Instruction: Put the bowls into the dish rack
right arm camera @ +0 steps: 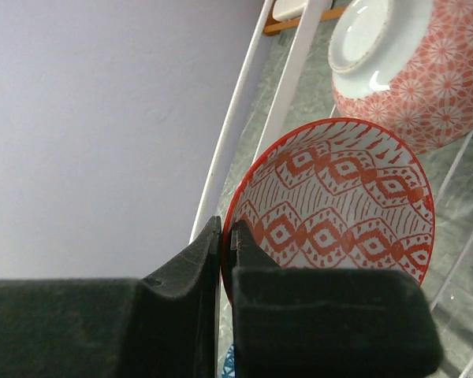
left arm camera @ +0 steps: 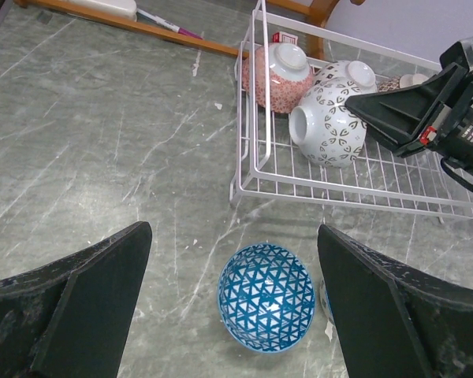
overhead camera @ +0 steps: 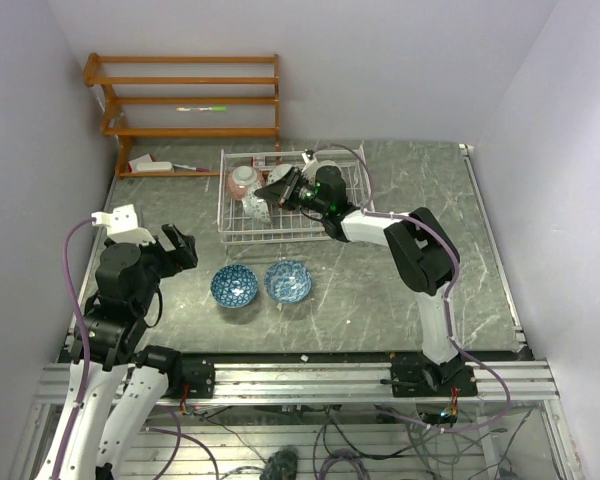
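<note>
**End Effector Status: Left Released, Right Clamped on a Bowl**

1. Left side. My left gripper (left arm camera: 232, 232) is released, with its fingers (left arm camera: 71, 307) spread wide and nothing between them. It hangs above the table (overhead camera: 380, 290) and touches nothing. The left blue bowl (left arm camera: 266, 296) sits upright on the table ahead of the fingertips. The right blue bowl (overhead camera: 288, 281) stands just beside it, also upright. Both are on the table in front of the dish rack (overhead camera: 280, 238), outside it.

2. Centre. In the left end of the dish rack, a red flower-pattern bowl (left arm camera: 277, 75) lies tipped with its foot ring showing. A black-and-white bowl (left arm camera: 325, 122) leans on its side just in front of it. A tan bowl (left arm camera: 348, 75) lies behind the black-and-white one.

3. Right side. My right arm reaches across to the rack. My right gripper (right arm camera: 225, 228) is clenched to a narrow slit and grasps the rim of a red diamond-pattern bowl (right arm camera: 339, 205). This bowl is held on edge with its patterned inside facing the wrist camera. It is inside the rack's wire frame, just beside the red flower-pattern bowl. I cannot tell whether its lower edge rests on the rack's wire floor.
</note>
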`<state>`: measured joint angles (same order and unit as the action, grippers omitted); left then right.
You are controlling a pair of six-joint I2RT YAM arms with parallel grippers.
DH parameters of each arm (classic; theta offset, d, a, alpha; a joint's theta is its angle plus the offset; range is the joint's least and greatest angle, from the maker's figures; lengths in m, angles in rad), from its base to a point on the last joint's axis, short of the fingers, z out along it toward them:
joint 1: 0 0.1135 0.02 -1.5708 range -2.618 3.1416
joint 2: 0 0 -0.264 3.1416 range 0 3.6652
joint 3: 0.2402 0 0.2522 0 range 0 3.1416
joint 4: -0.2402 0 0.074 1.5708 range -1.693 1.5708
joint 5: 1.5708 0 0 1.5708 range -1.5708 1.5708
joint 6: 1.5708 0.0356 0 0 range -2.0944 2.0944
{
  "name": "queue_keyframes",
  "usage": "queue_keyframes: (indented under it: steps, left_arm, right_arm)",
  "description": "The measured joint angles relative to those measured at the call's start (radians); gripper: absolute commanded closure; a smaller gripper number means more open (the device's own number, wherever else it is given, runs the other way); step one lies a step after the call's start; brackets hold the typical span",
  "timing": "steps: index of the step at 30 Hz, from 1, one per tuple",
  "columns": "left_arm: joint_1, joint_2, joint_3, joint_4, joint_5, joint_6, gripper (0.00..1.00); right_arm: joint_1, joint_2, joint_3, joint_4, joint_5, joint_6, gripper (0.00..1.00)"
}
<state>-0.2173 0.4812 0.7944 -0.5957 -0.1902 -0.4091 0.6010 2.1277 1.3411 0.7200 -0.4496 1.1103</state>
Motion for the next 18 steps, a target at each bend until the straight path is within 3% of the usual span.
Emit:
queue_keyframes:
  steps: [18]
  left_arm:
    - [0.0,0.001,0.0,0.0,-0.001,0.0,0.02]
  right_arm:
    - [-0.07,0.052,-0.045,0.135,-0.014,0.163,1.0]
